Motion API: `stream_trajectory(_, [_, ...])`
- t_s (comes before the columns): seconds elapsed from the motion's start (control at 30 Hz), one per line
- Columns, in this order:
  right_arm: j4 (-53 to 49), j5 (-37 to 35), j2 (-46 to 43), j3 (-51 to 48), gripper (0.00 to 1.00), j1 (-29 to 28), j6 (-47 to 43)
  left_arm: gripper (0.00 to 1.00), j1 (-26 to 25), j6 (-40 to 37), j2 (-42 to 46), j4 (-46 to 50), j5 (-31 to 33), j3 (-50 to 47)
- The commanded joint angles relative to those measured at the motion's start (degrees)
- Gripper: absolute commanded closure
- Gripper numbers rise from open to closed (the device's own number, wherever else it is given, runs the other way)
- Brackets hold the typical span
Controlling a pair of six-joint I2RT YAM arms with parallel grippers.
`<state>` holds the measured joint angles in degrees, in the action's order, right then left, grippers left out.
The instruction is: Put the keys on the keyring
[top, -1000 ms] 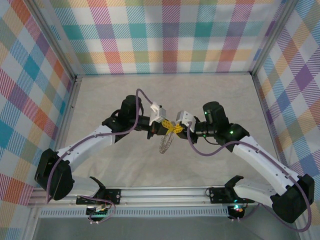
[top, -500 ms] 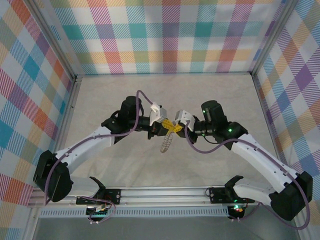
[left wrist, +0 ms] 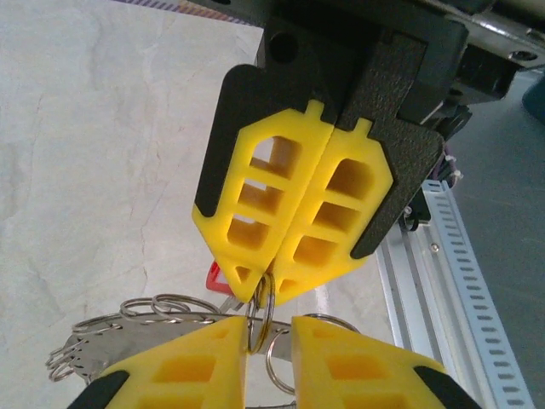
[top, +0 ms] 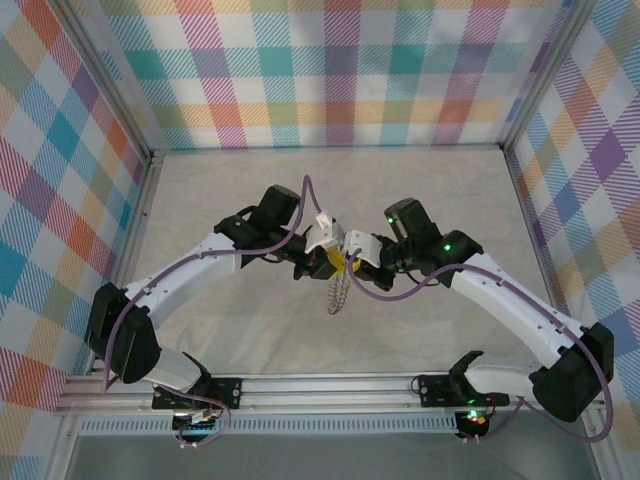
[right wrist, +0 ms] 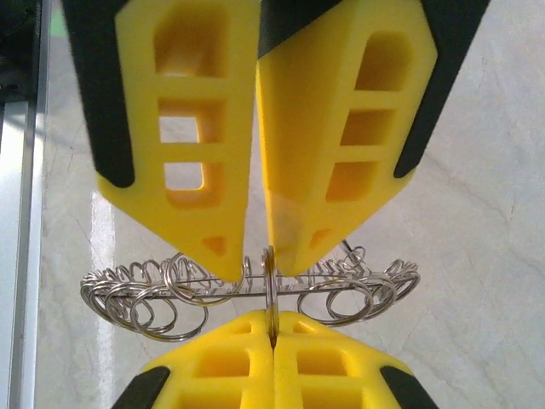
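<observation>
Both grippers meet tip to tip above mid-table. My right gripper (top: 349,262) (right wrist: 272,328) is shut on a small split ring (right wrist: 270,285) (left wrist: 261,313) standing on edge. My left gripper (top: 329,260) (left wrist: 269,331) faces it with its jaws a little apart; the ring sits in that gap, touching one finger. The keyring (top: 338,291) (right wrist: 213,288), a flat silvery ring edged with several small wire loops, hangs just below and behind the fingertips. A key's red tag (left wrist: 219,277) peeks out behind the right gripper's finger, with a bit of metal beside it.
A marbled beige tabletop (top: 420,190) lies below, walled by plaid panels. The slotted aluminium rail (left wrist: 443,247) with the arm bases runs along the near edge. Purple cables loop over both wrists.
My left jaws have parted slightly from shut. Both wrists have shifted and turned inward, and the hanging keyring now sits a little lower and to the right.
</observation>
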<state>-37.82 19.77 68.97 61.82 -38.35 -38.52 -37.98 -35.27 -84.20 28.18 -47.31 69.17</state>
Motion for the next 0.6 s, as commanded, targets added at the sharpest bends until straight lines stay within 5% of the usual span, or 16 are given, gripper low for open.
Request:
stream_trajectory(0.0, [1.87,2.04,-0.24,1.90,1.00,-0.49,-1.16,0.92,-0.77,-1.85,-0.57,4.42,1.20,1.19])
stream_trajectory(0.57, [3.95,4.57,0.62,1.86,1.00,-0.49,0.09,0.83,-0.84,1.90,-0.36,-1.67,-3.33,0.62])
